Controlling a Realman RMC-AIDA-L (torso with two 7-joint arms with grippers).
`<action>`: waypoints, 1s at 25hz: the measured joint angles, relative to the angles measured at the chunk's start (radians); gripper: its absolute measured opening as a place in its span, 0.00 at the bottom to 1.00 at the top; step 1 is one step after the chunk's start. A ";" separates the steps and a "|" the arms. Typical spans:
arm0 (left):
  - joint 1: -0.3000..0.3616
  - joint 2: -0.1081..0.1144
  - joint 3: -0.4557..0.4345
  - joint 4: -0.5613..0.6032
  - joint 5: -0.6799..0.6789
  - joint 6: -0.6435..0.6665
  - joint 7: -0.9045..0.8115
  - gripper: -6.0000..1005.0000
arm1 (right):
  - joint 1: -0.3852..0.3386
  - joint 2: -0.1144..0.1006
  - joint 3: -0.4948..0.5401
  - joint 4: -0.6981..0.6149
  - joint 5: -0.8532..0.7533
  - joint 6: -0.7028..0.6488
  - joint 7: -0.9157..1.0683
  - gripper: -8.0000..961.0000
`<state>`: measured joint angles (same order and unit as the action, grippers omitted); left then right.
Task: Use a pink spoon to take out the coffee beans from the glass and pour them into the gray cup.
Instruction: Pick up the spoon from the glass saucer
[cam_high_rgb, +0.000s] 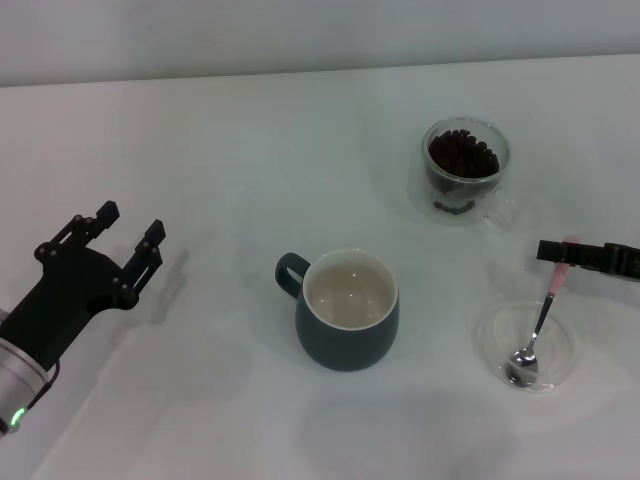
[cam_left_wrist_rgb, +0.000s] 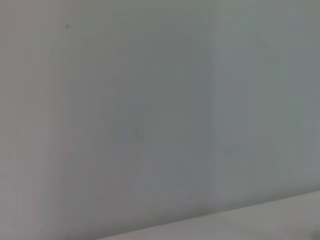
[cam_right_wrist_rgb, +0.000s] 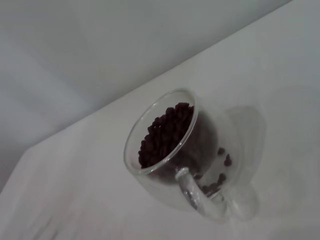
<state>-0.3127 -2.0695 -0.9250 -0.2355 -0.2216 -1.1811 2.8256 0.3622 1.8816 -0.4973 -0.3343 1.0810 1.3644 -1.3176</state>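
The white counter (cam_high_rgb: 200, 140) carries everything, and the left tool (cam_high_rgb: 128, 243) sits idle far across it from the work, its fingers spread wide and empty. The gray cup (cam_high_rgb: 347, 310) stands mid-counter, well to the left of the right tool (cam_high_rgb: 556, 251), its pale inside bare of beans. The glass (cam_high_rgb: 463, 168) sits just beyond that tool, piled with coffee beans (cam_high_rgb: 462, 155). Right under the tool lies a shallow clear dish (cam_high_rgb: 527, 347), and the pink spoon (cam_high_rgb: 540, 320) leans up out of it — bowl in the dish, handle tip between the right tool's dark fingers, which are still open and closing around it. I'd say this is the pick-up step — next calls for lifting the spoon clear and carrying its bowl forward into the glass.
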 joint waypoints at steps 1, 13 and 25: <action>-0.001 0.000 0.000 0.002 -0.001 0.000 0.000 0.59 | 0.001 0.000 0.001 0.000 0.000 -0.004 0.003 0.57; -0.007 0.001 -0.003 0.008 -0.006 0.000 0.000 0.58 | 0.008 0.000 0.002 0.000 -0.001 -0.026 0.034 0.53; -0.026 -0.004 -0.017 0.035 -0.003 0.007 0.000 0.58 | 0.009 0.000 -0.001 -0.002 0.001 0.012 0.035 0.49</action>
<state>-0.3385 -2.0737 -0.9419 -0.2009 -0.2248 -1.1736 2.8255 0.3713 1.8820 -0.4980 -0.3362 1.0822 1.3762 -1.2823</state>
